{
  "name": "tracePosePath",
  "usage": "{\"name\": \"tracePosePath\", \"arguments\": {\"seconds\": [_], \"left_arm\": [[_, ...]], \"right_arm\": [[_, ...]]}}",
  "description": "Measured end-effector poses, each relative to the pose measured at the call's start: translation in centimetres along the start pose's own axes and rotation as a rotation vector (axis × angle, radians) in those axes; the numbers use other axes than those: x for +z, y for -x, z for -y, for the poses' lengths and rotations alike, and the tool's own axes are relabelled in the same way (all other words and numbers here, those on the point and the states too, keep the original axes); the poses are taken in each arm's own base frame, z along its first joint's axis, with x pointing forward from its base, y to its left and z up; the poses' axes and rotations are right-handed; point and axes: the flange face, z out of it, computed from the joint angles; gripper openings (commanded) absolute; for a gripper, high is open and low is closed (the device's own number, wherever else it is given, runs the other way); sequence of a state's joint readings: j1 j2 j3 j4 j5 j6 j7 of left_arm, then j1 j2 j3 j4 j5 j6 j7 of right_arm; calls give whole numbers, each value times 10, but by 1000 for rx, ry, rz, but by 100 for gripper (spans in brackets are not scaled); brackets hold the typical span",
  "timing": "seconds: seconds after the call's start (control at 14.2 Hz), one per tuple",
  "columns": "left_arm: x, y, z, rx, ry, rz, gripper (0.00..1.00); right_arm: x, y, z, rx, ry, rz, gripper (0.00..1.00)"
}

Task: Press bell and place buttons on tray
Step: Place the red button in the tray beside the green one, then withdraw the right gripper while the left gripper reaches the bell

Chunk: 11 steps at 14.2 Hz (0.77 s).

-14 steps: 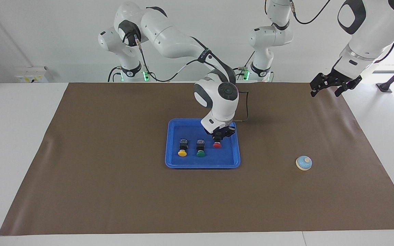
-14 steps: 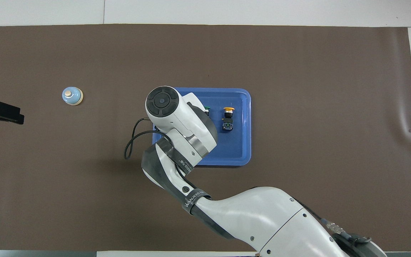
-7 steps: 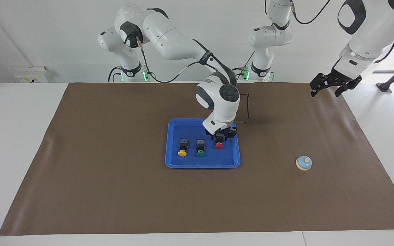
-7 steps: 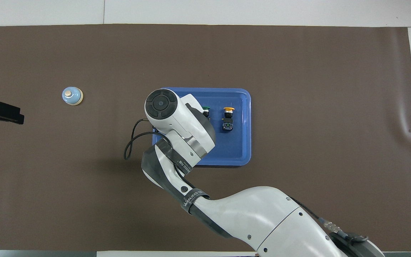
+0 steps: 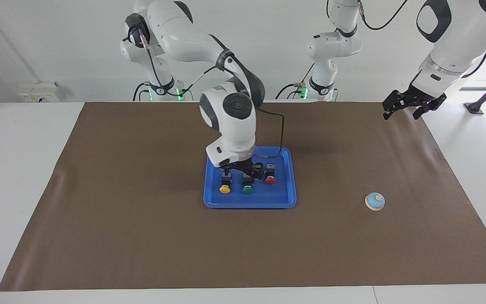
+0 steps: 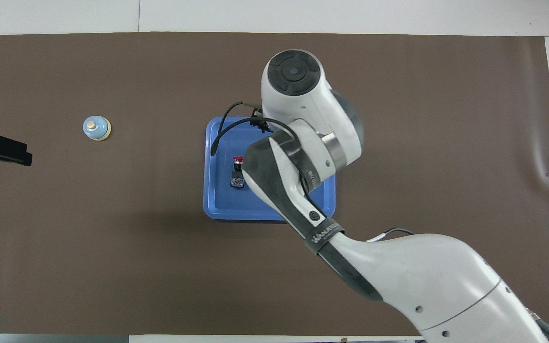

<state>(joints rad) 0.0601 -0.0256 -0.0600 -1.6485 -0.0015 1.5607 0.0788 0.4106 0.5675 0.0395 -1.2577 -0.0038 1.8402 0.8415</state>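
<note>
About midway between the worktop's near and far edges, at the left arm's end, the left end effector (image 5: 409, 105) hangs over the border of the brown mat (image 5: 141, 236), waiting with its fingers spread and holding nothing. Farther out, the right end effector (image 5: 241, 170) is moving high over the blue tray (image 5: 249, 204), right above the black bodies of the yellow button (image 5: 225, 188) and the green button (image 5: 247, 188). It blends with those dark bodies, but it is fully open. The tray holds all three buttons in a row, caps pointing away from the robots. The red button (image 5: 270, 177) lies a little nearer to the robots than the other two, toward the left arm's end of the tray. From overhead only the red one shows, since the right arm covers the rest. The placing part looks done, so the step in hand is probably getting clear. The right end effector need not rise further before swinging aside, since a sideways sweep at this height would pass well above the green and yellow buttons. The bell (image 5: 375, 201) stands alone on the mat, well apart from the tray toward the left arm's end, about level with the tray's farther rim. Nothing shows whether it has been pressed; any press should come straight down on the cream knob, gently, because so small a bell may slide
</note>
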Motion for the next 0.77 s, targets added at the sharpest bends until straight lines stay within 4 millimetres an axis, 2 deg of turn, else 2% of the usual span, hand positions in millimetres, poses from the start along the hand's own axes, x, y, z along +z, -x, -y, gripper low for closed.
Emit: {"name": "tracePosePath", "arguments": {"seconds": [0.21, 0.35, 0.49, 0.77], "left_arm": [[0, 0, 0, 0, 0, 0, 100], [0, 0, 0, 0, 0, 0, 100], [0, 0, 0, 0, 0, 0, 100], [0, 0, 0, 1, 0, 0, 100]], "right_arm": [[-37, -61, -85, -41, 14, 11, 100], [-56, -93, -145, -104, 25, 30, 100], [-71, -113, -194, -179, 31, 50, 100], [-100, -130, -264, -295, 30, 70, 100]]}}
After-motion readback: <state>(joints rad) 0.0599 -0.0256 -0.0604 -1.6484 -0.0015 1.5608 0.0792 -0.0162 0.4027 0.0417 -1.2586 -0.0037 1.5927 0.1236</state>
